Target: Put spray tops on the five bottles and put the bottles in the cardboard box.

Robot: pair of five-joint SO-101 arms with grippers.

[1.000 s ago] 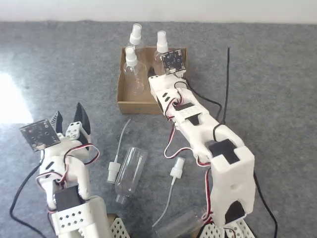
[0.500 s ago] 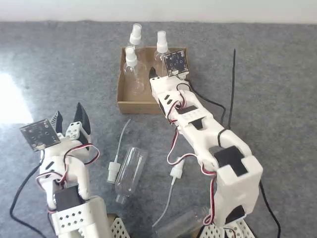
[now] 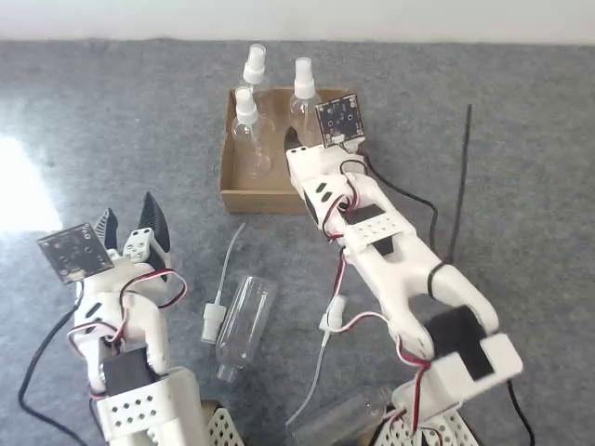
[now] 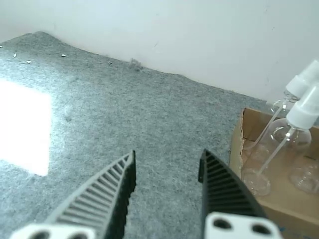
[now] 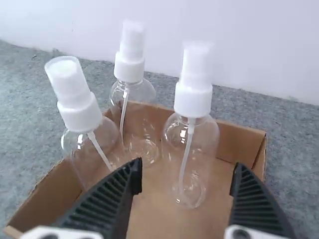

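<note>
The right pincer [image 5: 187, 167] hangs partly open and empty over the near end of the cardboard box [image 3: 240, 181], which sits toward the far side of the grey felt surface [image 3: 521, 111]. Three clear bottles with white spray tops fitted stand upright inside the box. The left bottle [image 3: 249, 139] is on the box's left side, and the right bottle [image 3: 302, 98] is at the back right, directly ahead of the right pincer's fingers. The third bottle [image 3: 253, 72], also capped, stands at the box's rear wall, inside the box.

The left pincer [image 4: 168, 155], likewise spread open and gripping nothing, is raised above bare felt, well short of the box and to its left. Between the two arms an uncapped bottle [image 3: 244, 321] lies on its side. A loose spray top [image 3: 215, 321] lies just beside it, its dip tube pointing toward the box. A second spray top [image 3: 332, 316] lies close by the right arm, and a second uncapped bottle [image 3: 339, 420] lies down by the arms' bases.
</note>
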